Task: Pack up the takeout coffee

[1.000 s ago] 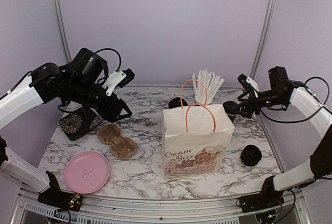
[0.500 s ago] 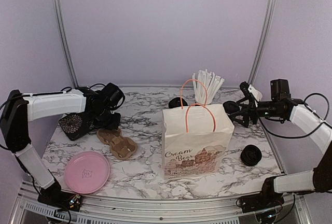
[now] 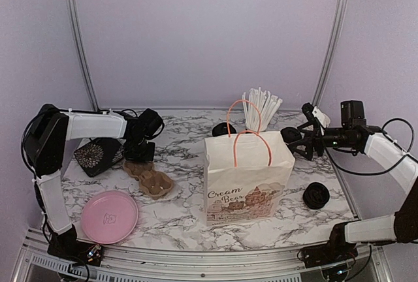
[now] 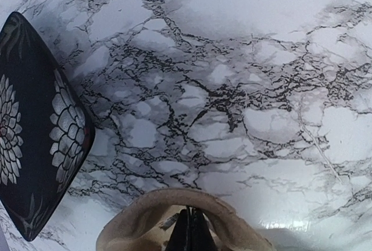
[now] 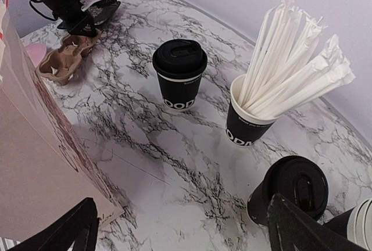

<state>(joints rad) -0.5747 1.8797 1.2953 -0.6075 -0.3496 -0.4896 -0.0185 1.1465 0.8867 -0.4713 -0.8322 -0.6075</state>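
Note:
One takeout coffee [image 5: 180, 74], a black cup with a black lid and white lettering, stands behind the paper bag [image 3: 248, 177]; in the top view only its lid [image 3: 222, 128] shows. A second lidded black cup [image 5: 290, 193] [image 3: 289, 136] stands close beside my right gripper's right finger. My right gripper [image 5: 186, 233] [image 3: 302, 140] is open and holds nothing. My left gripper [image 4: 192, 230] [image 3: 139, 158] is shut, its tips inside a hollow of the brown cup carrier [image 4: 151, 216] [image 3: 151, 181]. Whether the tips pinch the carrier's wall does not show.
A black cup of white straws [image 5: 251, 120] [image 3: 261, 107] stands between the two lidded cups. A stack of cups [image 5: 356, 228] is at the far right. A round black piece [image 3: 316, 195] lies right of the bag. A pink plate [image 3: 110, 217] and a dark patterned square [image 3: 95, 155] [image 4: 29, 146] are at the left.
My left arm has swung down from above the table to the cup carrier and its jaws have closed. My right gripper has shifted slightly toward the nearby lidded cup and opened wider.

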